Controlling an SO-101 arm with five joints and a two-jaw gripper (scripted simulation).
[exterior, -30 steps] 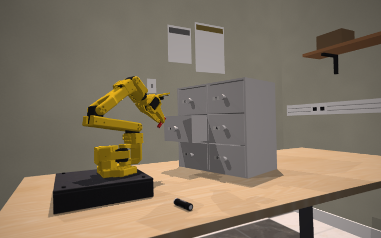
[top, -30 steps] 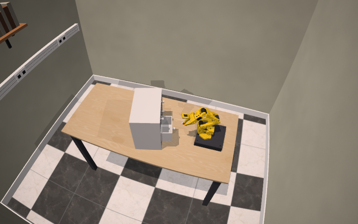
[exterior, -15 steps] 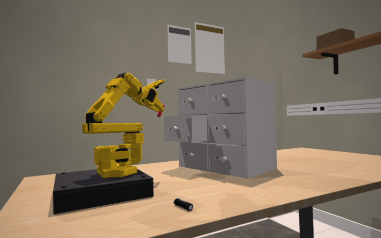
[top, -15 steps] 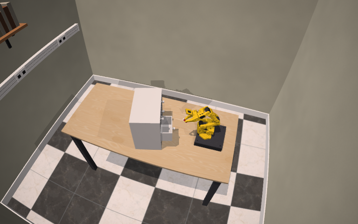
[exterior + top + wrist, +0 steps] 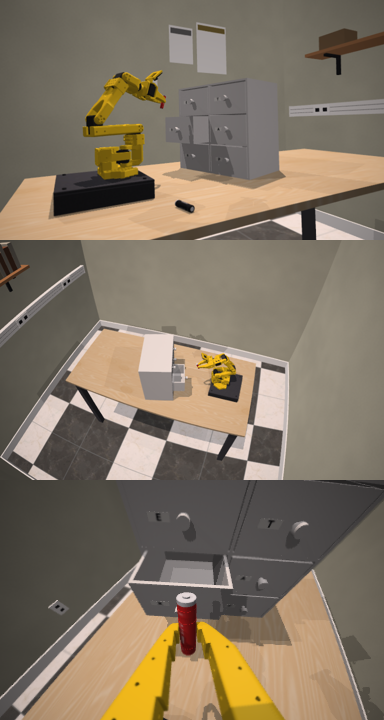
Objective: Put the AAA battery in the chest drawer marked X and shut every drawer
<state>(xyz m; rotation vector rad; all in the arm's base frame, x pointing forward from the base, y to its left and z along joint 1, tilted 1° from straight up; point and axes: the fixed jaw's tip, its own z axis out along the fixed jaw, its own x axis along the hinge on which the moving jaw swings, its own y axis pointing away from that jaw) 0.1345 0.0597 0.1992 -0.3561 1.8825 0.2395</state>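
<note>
The gripper (image 5: pixel 197 366) (image 5: pixel 164 99) (image 5: pixel 188 630) is clamped on the red battery (image 5: pixel 197 365) (image 5: pixel 162 105) (image 5: pixel 187 625), whose printed lettering is too small to read.

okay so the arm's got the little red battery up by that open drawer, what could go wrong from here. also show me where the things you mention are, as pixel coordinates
The slim red battery (image 5: pixel 162 103) (image 5: pixel 187 630) is pinched upright near the tips of the yellow jaws (image 5: pixel 163 99), so bumping the rim might twist it loose. It isn't over the open grey drawer (image 5: pixel 178 386) (image 5: pixel 177 130) (image 5: pixel 182 585) yet; releasing now would probably miss. Pushing that stopless drawer could also shift the chest.
</note>
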